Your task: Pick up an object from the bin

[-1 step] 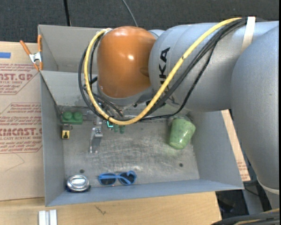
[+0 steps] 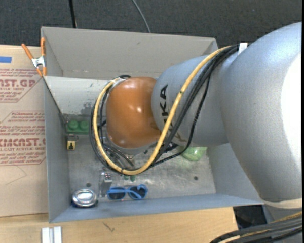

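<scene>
Arm in from right, wrist bent down into mid bin, orange cover on top. Its gripper sits just beside blue sunglasses at front wall, silver round tin near. Open or closed: can't say.

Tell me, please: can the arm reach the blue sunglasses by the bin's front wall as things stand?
Probably yes. The blue sunglasses lie bare on the bin floor, with nothing on them. The silver round thing sits beside them, apart. The arm has its orange cover over the floor a short way behind them.
</scene>
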